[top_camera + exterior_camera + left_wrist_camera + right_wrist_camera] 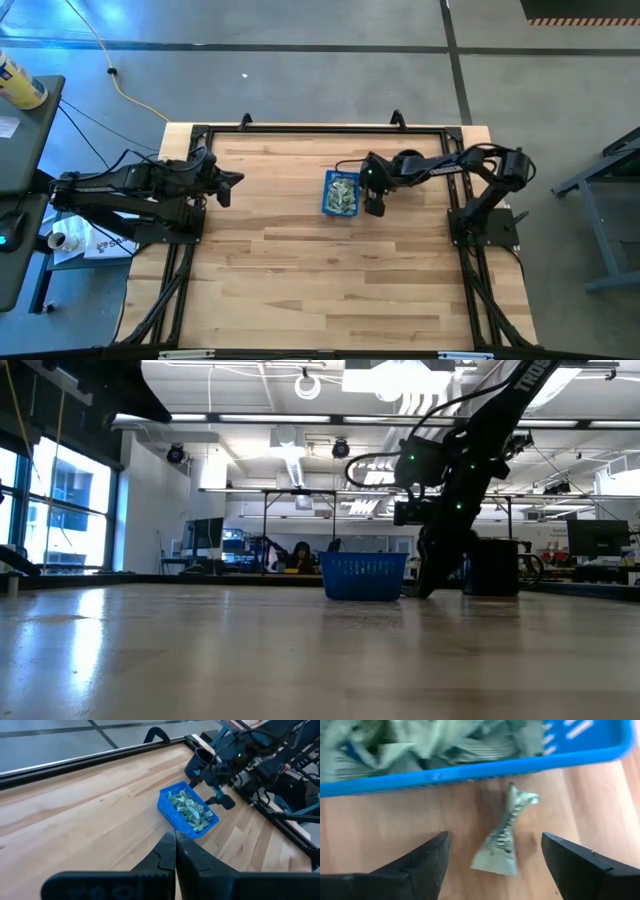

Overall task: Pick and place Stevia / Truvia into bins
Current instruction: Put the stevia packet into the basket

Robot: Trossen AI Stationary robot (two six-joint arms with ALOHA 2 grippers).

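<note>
A small blue tray sits near the table's middle, filled with pale green and white sweetener packets. One twisted packet lies on the wood just outside the tray's right wall. My right gripper hovers low over that packet, open, one finger on either side of it, not touching. It stands at the tray's right side. My left gripper is shut and waits over the table's left part.
A dark cylindrical container stands beyond the tray in the low view. Black rails frame the table's edges. Bare wood spreads across the table's near half. A person sits far off in the room.
</note>
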